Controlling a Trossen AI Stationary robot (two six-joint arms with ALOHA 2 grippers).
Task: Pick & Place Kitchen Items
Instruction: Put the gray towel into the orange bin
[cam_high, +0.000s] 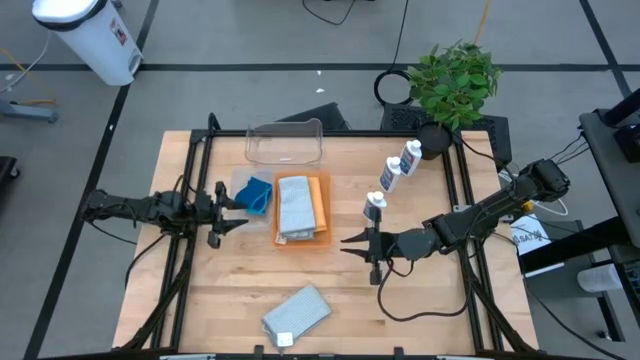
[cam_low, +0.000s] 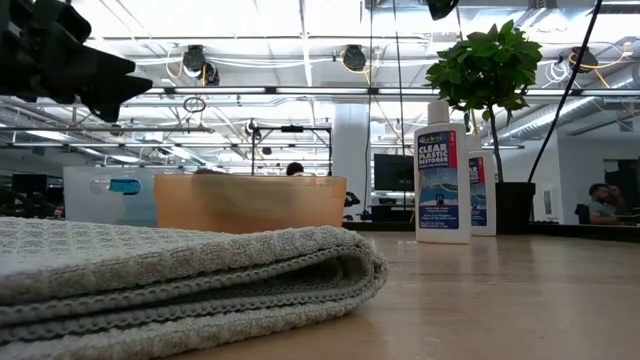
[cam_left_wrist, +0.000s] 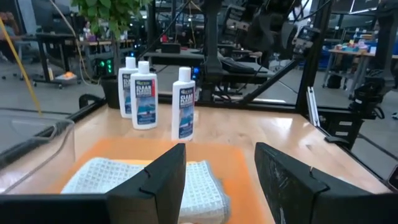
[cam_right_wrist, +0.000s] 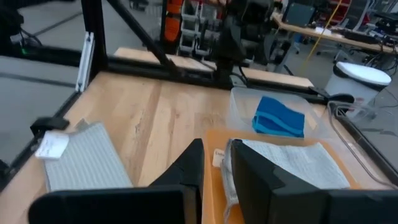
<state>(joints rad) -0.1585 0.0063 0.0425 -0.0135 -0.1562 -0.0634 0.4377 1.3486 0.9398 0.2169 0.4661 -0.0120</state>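
A grey folded cloth (cam_high: 297, 207) lies on an orange cloth (cam_high: 318, 190) at mid table. A blue sponge (cam_high: 257, 193) lies in a clear plastic container (cam_high: 240, 183) just left of them. Three white blue-labelled bottles (cam_high: 410, 157) (cam_high: 390, 177) (cam_high: 375, 207) stand upright in a slanting row at the right. A second grey cloth (cam_high: 297, 312) lies flat by the near edge. My left gripper (cam_high: 228, 210) is open and empty, just left of the sponge. My right gripper (cam_high: 350, 243) is nearly closed and empty, right of the orange cloth's near corner.
A clear plastic tub (cam_high: 285, 143) stands behind the cloths at the far side. A green potted plant (cam_high: 455, 80) stands at the far right corner. Bare wood lies between the two grey cloths and at the near right.
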